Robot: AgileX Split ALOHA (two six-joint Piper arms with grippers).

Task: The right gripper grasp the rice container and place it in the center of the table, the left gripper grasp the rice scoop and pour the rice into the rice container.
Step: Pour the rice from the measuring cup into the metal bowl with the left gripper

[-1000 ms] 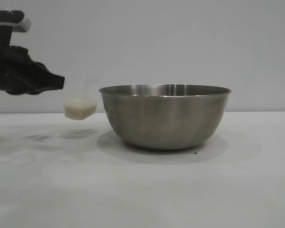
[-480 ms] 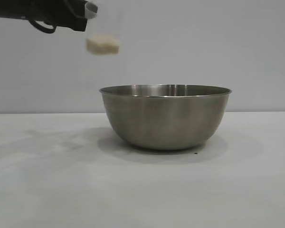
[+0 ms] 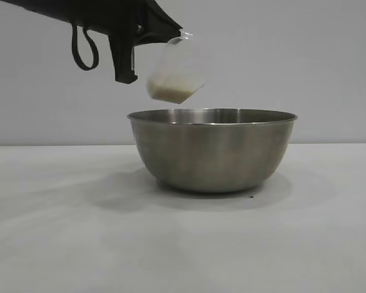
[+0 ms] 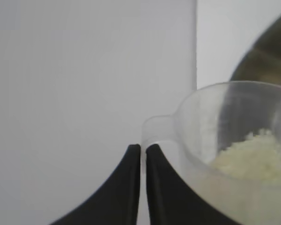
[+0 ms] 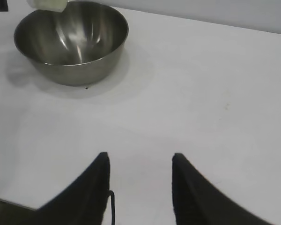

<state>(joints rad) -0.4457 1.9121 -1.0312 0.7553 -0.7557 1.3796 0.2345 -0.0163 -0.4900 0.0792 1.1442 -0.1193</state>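
Exterior view: one rice scoop (image 3: 175, 76), perhaps one rice container (image 3: 212, 148)

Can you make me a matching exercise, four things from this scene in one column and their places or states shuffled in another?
1. rice scoop
2. rice container
3. left end effector
4. right end effector

a. open, raised over bare table
b. standing on the table, no rice inside
c. tilted above the bowl's rim, rice inside
d. shut on the cup's handle

Pairs: 1-c, 2-b, 3-d, 4-a
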